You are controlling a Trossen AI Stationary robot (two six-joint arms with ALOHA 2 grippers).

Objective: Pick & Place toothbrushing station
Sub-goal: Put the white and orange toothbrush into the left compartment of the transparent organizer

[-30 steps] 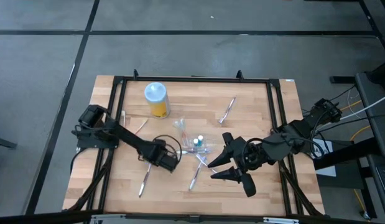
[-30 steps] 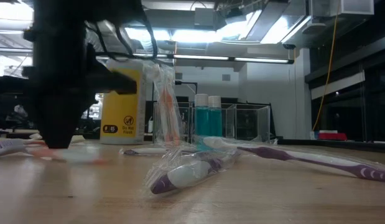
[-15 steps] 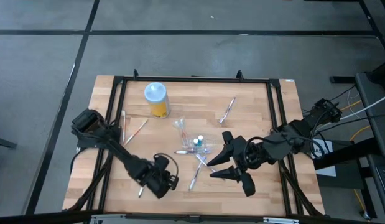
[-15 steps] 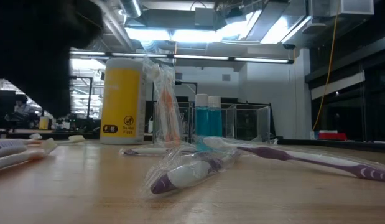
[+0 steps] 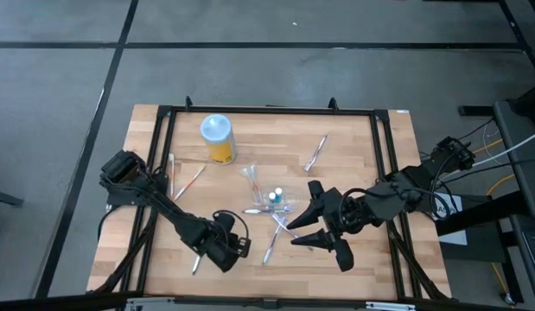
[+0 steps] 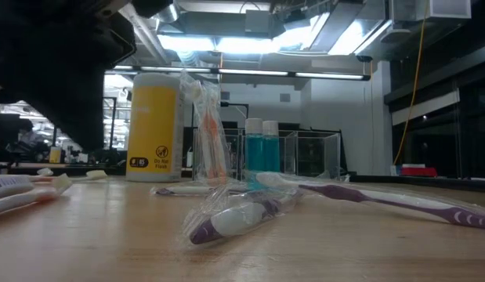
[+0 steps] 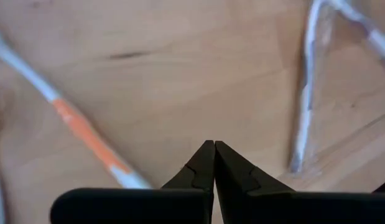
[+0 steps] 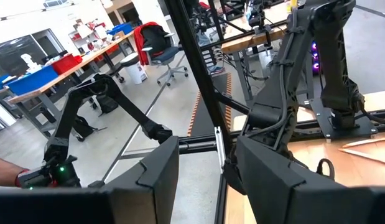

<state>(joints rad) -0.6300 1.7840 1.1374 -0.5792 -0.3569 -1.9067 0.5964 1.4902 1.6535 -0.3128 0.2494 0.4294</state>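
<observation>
Just beside the shut, empty left jaws (image 7: 214, 163), an orange toothbrush (image 7: 86, 140) is seen on the table (image 5: 362, 147); the arm has been moved here. Nothing is held. The right jaws (image 5: 317, 226) are open.

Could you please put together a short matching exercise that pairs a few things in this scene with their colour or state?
Things:
1. left gripper
2. right gripper
3. tall container
4. small bottles

States or colours:
A. yellow body, pale lid
B. fingers shut, holding nothing
C. teal liquid, white caps
D. fingers apart, holding nothing

Pairs: 1-B, 2-D, 3-A, 4-C
</observation>
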